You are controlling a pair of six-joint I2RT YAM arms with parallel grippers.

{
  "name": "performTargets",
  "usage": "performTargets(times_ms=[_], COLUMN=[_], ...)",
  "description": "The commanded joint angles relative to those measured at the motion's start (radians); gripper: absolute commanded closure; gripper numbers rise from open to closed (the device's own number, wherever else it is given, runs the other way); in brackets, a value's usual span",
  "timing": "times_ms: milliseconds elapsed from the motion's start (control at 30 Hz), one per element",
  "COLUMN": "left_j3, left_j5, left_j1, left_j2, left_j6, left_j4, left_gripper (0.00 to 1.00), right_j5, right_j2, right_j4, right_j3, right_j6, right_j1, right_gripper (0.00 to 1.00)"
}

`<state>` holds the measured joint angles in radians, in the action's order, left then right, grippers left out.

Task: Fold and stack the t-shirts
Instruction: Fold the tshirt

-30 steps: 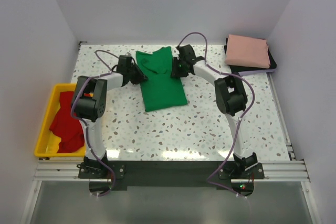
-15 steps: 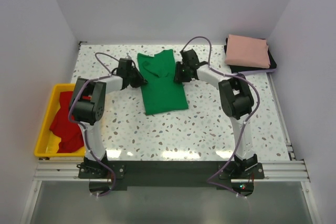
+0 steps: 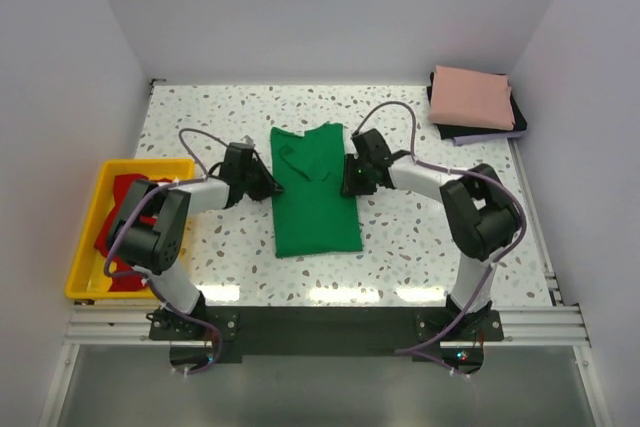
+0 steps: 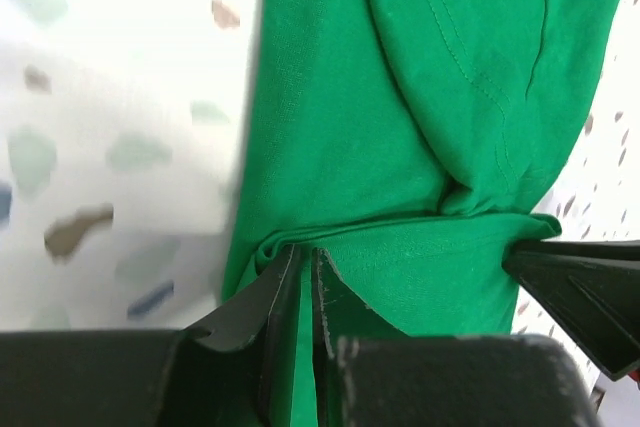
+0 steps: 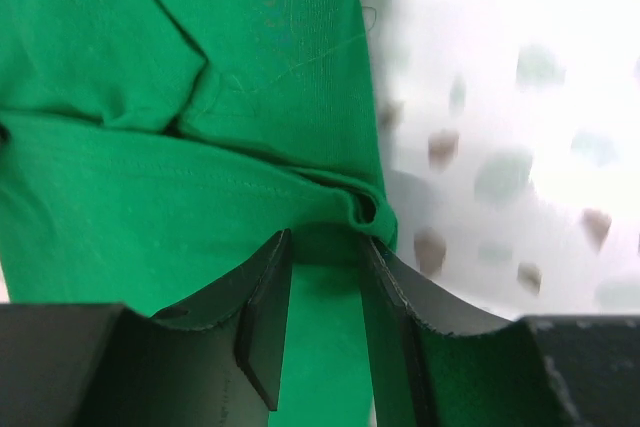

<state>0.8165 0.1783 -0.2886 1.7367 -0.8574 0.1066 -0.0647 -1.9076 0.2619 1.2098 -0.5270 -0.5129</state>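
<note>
At the far left the red t-shirt [image 3: 125,190] is lying crumpled in the yellow tray [image 3: 75,267], not yet folded; just right of it the left gripper [image 3: 262,185] is pinching the left edge of the green t-shirt [image 3: 315,202], its jaws nearly together on a doubled hem in the left wrist view; the green t-shirt is lying mid-table [image 3: 400,247] as a long strip, sleeves tucked in, so it is looking half folded; the right gripper [image 3: 352,175] is gripping the opposite edge, cloth bunching between its fingers; at the far right corner the pink t-shirt [image 3: 472,97] is sitting neatly folded on a black one and a purple one. By my reckoning three shirts are done, one is being folded, and one is waiting.
</note>
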Motion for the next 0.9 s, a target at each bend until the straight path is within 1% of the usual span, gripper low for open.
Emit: performTargets(times_ms=[0, 100, 200, 267, 333, 367, 500, 600, 700, 733, 833, 867], left_j3=[-0.095, -0.181, -0.195, -0.182, -0.137, -0.117, -0.021, 0.015, 0.001, -0.007, -0.033, -0.049], left_j5=[-0.057, -0.048, -0.049, -0.053, -0.060, -0.066, -0.080, -0.041, 0.031, 0.044, 0.079, 0.081], left_j1=[-0.018, -0.029, -0.029, -0.029, -0.027, -0.027, -0.024, -0.026, -0.034, -0.041, -0.110, -0.156], left_j2=[-0.072, -0.146, -0.203, -0.230, -0.246, -0.249, -0.272, -0.284, -0.312, -0.328, -0.353, -0.358], left_j6=[0.001, -0.003, 0.009, 0.027, 0.046, 0.063, 0.096, 0.110, 0.107, 0.106, 0.086, 0.080], left_j4=[-0.059, -0.051, -0.068, -0.087, -0.105, -0.163, -0.208, -0.226, -0.216, -0.214, -0.200, -0.197], left_gripper=[0.85, 0.85, 0.85, 0.84, 0.82, 0.80, 0.74, 0.73, 0.73, 0.73, 0.73, 0.73], right_j5=[0.054, 0.030, 0.032, 0.036, 0.039, 0.042, 0.062, 0.062, 0.045, 0.022, -0.049, -0.063], right_j2=[0.096, 0.194, 0.228, 0.252, 0.263, 0.268, 0.311, 0.350, 0.407, 0.419, 0.479, 0.493], right_j4=[0.048, 0.028, 0.039, 0.059, 0.080, 0.100, 0.141, 0.160, 0.152, 0.142, 0.111, 0.102], right_j3=[-0.162, -0.251, -0.276, -0.268, -0.233, -0.210, -0.167, -0.162, -0.191, -0.203, -0.266, -0.300], right_j6=[-0.044, -0.060, -0.057, -0.048, -0.038, -0.031, -0.021, -0.018, -0.022, -0.027, -0.053, -0.070], right_j1=[-0.022, -0.030, -0.029, -0.029, -0.027, -0.027, -0.026, -0.027, -0.027, -0.027, -0.036, -0.050], right_gripper=[0.62, 0.61, 0.59, 0.57, 0.56, 0.56, 0.53, 0.53, 0.52, 0.53, 0.53, 0.53])
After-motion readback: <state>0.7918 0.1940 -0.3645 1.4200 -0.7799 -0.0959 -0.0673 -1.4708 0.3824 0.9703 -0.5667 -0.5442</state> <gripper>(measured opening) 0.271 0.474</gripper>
